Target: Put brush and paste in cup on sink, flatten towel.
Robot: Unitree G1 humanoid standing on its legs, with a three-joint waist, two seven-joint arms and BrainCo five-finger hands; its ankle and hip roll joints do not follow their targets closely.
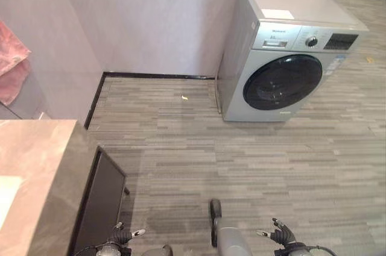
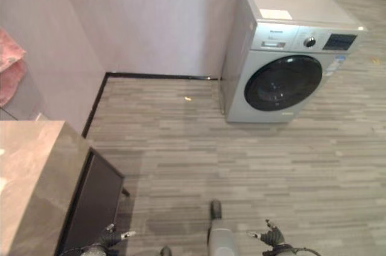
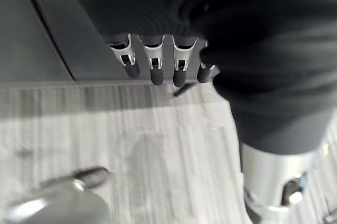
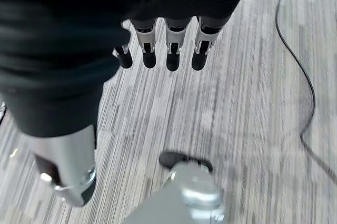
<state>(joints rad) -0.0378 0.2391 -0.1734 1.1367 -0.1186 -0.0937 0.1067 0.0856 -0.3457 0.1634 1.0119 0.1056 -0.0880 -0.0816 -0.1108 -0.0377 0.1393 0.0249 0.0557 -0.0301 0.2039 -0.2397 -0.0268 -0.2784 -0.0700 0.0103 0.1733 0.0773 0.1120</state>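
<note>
Possible towel (image 1: 12, 63) hanging, both robot hands empty

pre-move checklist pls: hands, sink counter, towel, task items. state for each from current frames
1. Left robot hand free: ok. Fingers hang relaxed, holding nothing, beside the dark cabinet front.
2. Right robot hand free: ok. Fingers relaxed over the bare plank floor, nothing held.
3. Sink counter within view: not ok. Just its stone corner shows at the robot's left; most of it is cut off.
4. Brush, paste and cup located: cannot tell from these frames.
5. Towel located: cannot tell. A pink cloth hangs bunched by the left wall; it may be the towel.
6. Heading: not ok. The head camera faces the washing machine, not the counter.
</note>
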